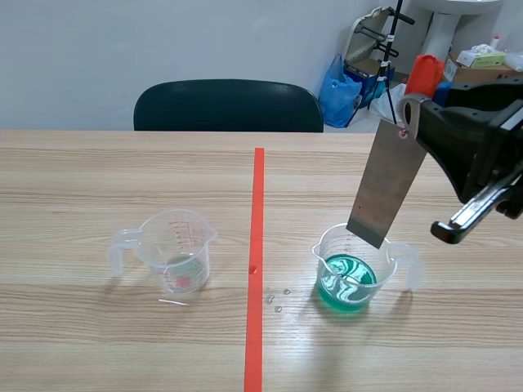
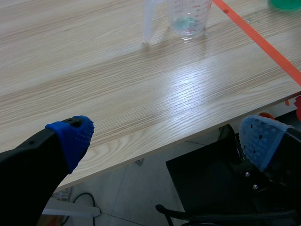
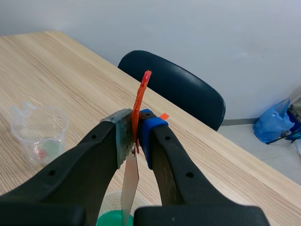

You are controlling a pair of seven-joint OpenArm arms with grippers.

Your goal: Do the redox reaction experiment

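We judged the chief risk to be the metal strip [image 1: 386,184], hanging tilted below our right claw [image 1: 411,116], catching the rim of the beaker [image 1: 395,263] beneath it and tipping the green liquid [image 1: 347,284] over the table [image 1: 122,180], or slipping from a pinch on its top end alone. The right arm stood raised with its claw clamped on the strip, whose lower end sat at the beaker's rim. The left claw [image 2: 167,136] hung spread wide and empty over the table's edge.
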